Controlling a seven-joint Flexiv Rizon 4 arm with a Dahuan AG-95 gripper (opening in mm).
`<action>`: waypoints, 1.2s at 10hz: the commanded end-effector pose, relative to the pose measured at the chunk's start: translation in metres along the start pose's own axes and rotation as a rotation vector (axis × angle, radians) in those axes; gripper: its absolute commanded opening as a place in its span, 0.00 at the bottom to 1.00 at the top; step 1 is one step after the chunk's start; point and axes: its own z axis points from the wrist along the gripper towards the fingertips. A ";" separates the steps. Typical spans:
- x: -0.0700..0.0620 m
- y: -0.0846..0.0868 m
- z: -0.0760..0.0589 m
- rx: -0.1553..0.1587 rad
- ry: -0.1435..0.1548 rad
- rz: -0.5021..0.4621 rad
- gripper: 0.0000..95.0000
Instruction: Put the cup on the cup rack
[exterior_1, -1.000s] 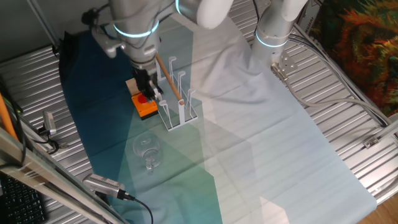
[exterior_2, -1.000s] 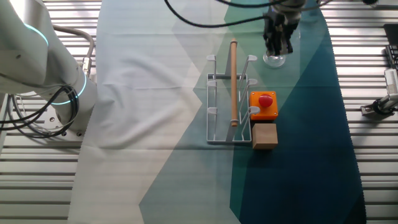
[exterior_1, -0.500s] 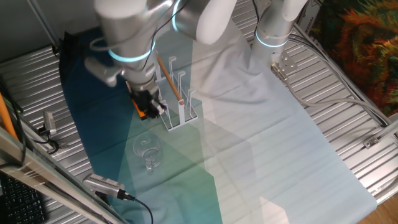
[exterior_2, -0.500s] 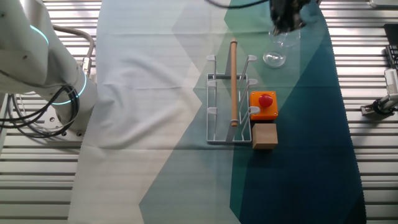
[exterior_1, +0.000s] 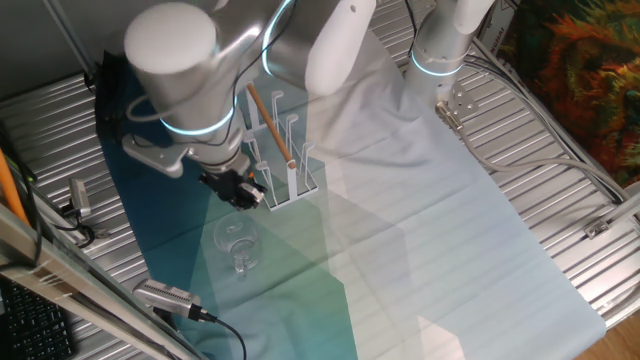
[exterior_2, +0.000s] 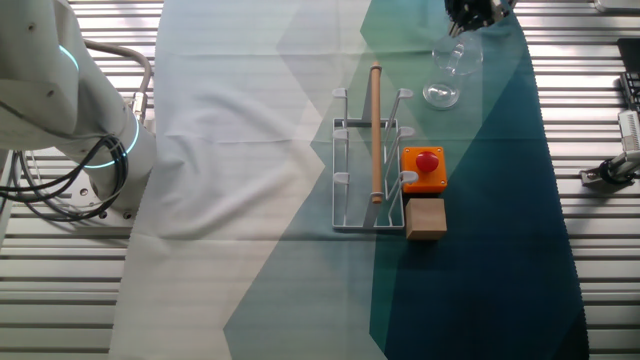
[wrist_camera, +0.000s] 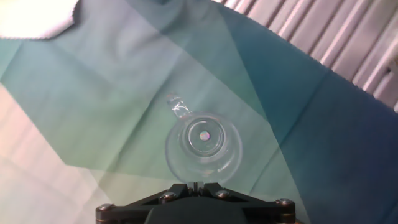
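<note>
The cup (exterior_1: 237, 243) is a clear glass mug standing upright on the teal cloth, with its handle (wrist_camera: 177, 107) pointing away from the rack. In the other fixed view the cup (exterior_2: 447, 75) stands beyond the rack's far end. The cup rack (exterior_1: 285, 165) is white with thin upright pegs, and a wooden dowel (exterior_2: 376, 130) lies along the cup rack (exterior_2: 368, 170). My gripper (exterior_1: 238, 190) hangs above the cloth between rack and cup, holding nothing. In the hand view the cup (wrist_camera: 203, 148) sits just ahead of the gripper (wrist_camera: 196, 185), whose fingertips are pressed together.
An orange box with a red button (exterior_2: 424, 168) and a wooden block (exterior_2: 425, 218) sit beside the rack. A second arm's base (exterior_1: 440, 50) stands at the back. Metal slats (exterior_2: 600, 260) border the cloth, and a cable plug (exterior_1: 170, 298) lies near the cup.
My arm has swung a short way toward the cup, and the gripper now sits high above it. The cup and rack have not moved.
</note>
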 end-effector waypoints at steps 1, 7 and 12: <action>0.000 0.000 0.002 0.026 0.018 -0.029 0.00; 0.000 0.001 0.003 0.026 0.006 -0.028 0.00; 0.000 0.001 0.003 0.062 0.034 -0.042 0.00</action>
